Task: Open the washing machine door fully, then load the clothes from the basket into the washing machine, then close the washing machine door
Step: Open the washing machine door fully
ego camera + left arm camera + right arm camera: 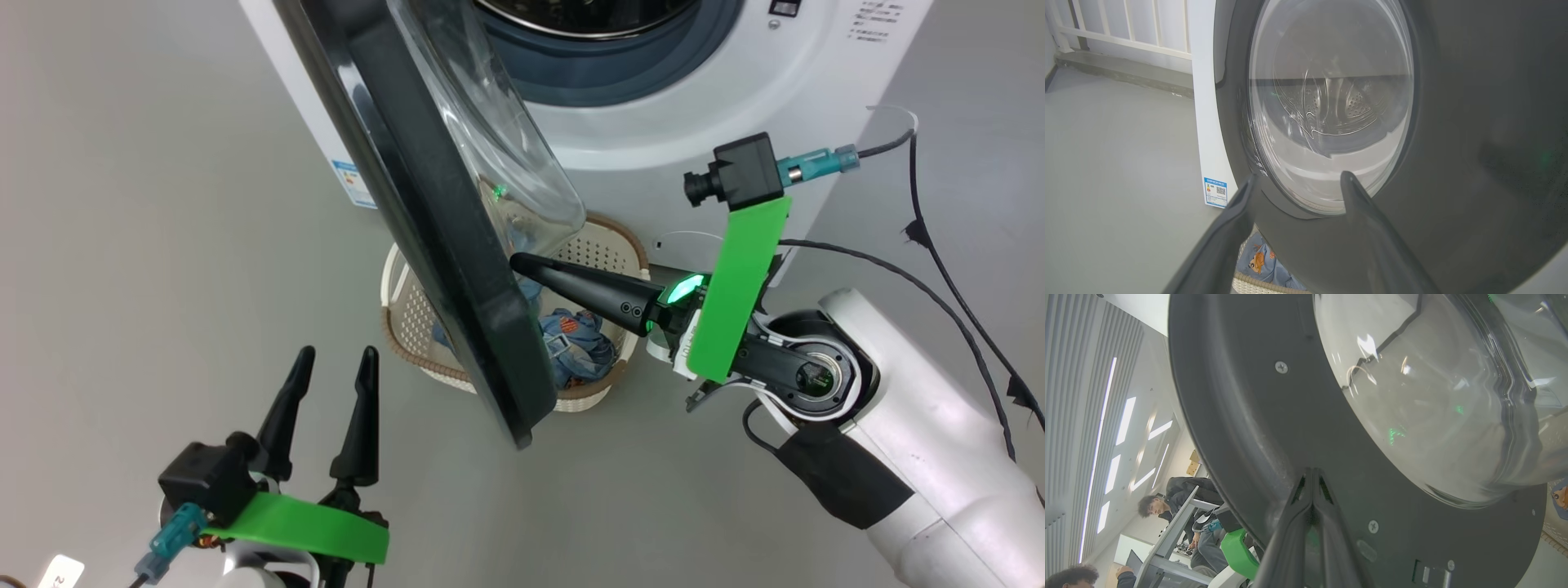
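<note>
Washing machine door [433,245] partly open, not yet swung fully back, hanging out from the left side of the white washing machine [653,139] and standing over the basket [600,245] on the floor. Seen edge-on from the head camera: a long dark band running from the top of the picture down towards the robot, free edge nearest the camera, clear glass bowl bulging to the right, back towards the drum opening, glossy outer face turned left. Right gripper [516,262] clenched, both fingers pressed together into one point, holding nothing, tip touching the inner black ring just below the glass; probably shut that way to serve as a stiff pusher, driving the door outward from inside. Left gripper [339,353] released, fingers spread, empty, on the outer side of the door and apart from it, likely parked clear of the swing. Light-blue clothes [575,335] heaped in the basket, partly hidden behind the door, best left until the opening is free
</note>
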`<state>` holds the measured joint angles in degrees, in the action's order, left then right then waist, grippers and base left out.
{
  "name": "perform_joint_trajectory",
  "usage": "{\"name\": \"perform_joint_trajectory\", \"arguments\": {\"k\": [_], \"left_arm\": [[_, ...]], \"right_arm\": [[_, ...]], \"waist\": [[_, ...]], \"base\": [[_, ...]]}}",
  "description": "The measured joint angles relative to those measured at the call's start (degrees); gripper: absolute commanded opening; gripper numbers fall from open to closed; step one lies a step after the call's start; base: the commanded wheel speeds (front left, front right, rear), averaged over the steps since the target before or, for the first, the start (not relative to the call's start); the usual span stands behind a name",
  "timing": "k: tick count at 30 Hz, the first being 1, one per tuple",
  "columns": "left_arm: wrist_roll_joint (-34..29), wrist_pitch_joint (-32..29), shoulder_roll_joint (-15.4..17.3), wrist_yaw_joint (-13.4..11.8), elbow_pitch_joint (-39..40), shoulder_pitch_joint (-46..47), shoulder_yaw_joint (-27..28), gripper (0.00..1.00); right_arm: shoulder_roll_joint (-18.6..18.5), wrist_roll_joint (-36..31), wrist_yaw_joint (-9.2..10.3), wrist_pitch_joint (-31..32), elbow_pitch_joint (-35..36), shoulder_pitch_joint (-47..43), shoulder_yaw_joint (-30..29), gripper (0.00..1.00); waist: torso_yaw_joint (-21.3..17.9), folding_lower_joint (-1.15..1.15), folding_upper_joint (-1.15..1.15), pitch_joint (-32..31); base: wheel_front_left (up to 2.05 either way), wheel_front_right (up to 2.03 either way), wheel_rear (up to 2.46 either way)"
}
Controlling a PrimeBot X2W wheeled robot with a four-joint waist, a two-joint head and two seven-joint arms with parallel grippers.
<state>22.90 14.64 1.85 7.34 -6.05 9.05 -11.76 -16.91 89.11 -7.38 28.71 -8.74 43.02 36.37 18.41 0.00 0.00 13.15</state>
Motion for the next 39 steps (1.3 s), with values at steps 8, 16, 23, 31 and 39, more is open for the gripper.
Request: {"name": "perform_joint_trajectory", "arguments": {"k": [8, 16, 23, 31, 39], "left_arm": [[0.0, 0.0, 0.0, 0.0, -0.2, -1.3, 0.1, 1.0], [-1.0, 0.0, 0.1, 0.0, -0.7, -2.1, 1.6, 1.0], [-1.5, 0.0, 0.1, 0.0, -0.9, -3.0, 2.8, 1.0], [-1.5, 0.0, 0.9, 0.0, -1.0, -4.6, 4.1, 1.0], [-1.5, 0.0, 1.2, 0.0, -0.8, -5.0, 5.6, 1.0]], "right_arm": [[-1.6, -0.8, -0.01, -4.9, -2.3, -4.1, -0.4, 0.75], [-4.2, -1.5, -0.01, -10.0, -5.7, -7.8, -0.3, 1.0], [-6.5, -1.7, -0.01, -14.4, -7.8, -11.0, -0.5, 1.0], [-9.2, -3.6, -0.01, -20.7, -8.7, -15.0, -0.2, 1.0], [-11.7, -4.5, -0.01, -26.9, -10.2, -17.7, 1.6, 1.0]], "waist": [[-2.0, 0.0, 0.0, -1.5], [-4.8, 0.0, 0.0, -2.8], [-6.9, 0.0, 0.0, -4.0], [-9.3, 0.0, 0.0, -5.3], [-11.8, 0.0, 0.0, -5.4]], "base": [[0.0, 0.0, 0.0], [0.0, 0.0, 0.0], [0.0, 0.0, 0.0], [0.0, 0.0, 0.0], [0.0, 0.0, 0.0]]}}
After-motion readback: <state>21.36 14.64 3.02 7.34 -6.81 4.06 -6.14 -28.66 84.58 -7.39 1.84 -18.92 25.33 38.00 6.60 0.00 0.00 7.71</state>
